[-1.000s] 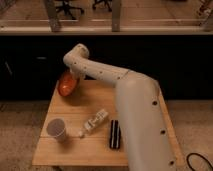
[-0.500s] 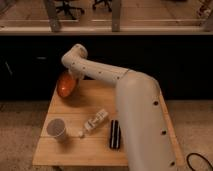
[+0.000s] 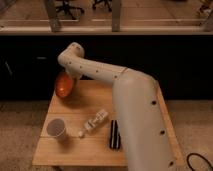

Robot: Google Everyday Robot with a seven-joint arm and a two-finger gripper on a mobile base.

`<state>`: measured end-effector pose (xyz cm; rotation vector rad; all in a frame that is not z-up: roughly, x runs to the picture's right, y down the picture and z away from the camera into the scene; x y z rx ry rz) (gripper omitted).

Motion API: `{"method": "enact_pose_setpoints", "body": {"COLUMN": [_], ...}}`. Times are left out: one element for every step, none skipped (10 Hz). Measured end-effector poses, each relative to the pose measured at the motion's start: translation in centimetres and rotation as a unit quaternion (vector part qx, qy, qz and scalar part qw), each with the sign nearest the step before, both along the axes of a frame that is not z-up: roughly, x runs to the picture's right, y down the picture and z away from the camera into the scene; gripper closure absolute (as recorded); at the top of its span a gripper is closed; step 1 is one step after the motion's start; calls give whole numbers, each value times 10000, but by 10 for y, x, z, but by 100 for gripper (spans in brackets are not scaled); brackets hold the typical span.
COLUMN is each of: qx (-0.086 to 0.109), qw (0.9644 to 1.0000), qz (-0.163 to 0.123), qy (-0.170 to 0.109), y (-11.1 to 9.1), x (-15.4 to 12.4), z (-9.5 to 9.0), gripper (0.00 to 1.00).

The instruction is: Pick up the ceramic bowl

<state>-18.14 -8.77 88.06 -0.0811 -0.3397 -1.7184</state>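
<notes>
**benchrat:** ok so where's the ceramic bowl (image 3: 64, 85) sitting right now?

**armwatcher:** It's at the far-left corner of the wooden worktop (image 3: 75, 150), tipped up steeply on its edge so the glossy orange inside faces the camera. Can't tell if its lower rim is touching the wood or hanging just above it.

**benchrat:** and the gripper?

**armwatcher:** The gripper (image 3: 75, 78) is right at the bowl's upper right edge, tucked under the bend of the big white arm (image 3: 135, 115). The arm covers most of it, and the jaws are closed, but whether they're pinched on the rim, I honestly can't tell. It's dark in there.

**benchrat:** anything else around the bowl?

**armwatcher:** Yeah, three things, all nearer the camera than the bowl. A white paper cup (image 3: 56, 129) stands upright well in front of the bowl, close to the near-left edge. A small clear bottle (image 3: 94, 122) lies on its side to the front-right of the bowl, just right of the cup. A flat black object (image 3: 115, 134) lies further right again, next to the arm's thick section. None of them touch the bowl.

**benchrat:** arm position?

**armwatcher:** It sweeps from the lower right up and over to the bowl, elbow bend just above it.
</notes>
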Motion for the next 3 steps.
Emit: {"method": "enact_pose_setpoints", "body": {"qx": [17, 38, 54], "qw": [10000, 9999, 9998], "qz": [-52, -123, -178], "qy": [-11, -63, -96], "y": [-3, -6, -5], "x": [-1, -6, -6], "z": [-2, -4, -7], "gripper": [100, 100, 100]}}
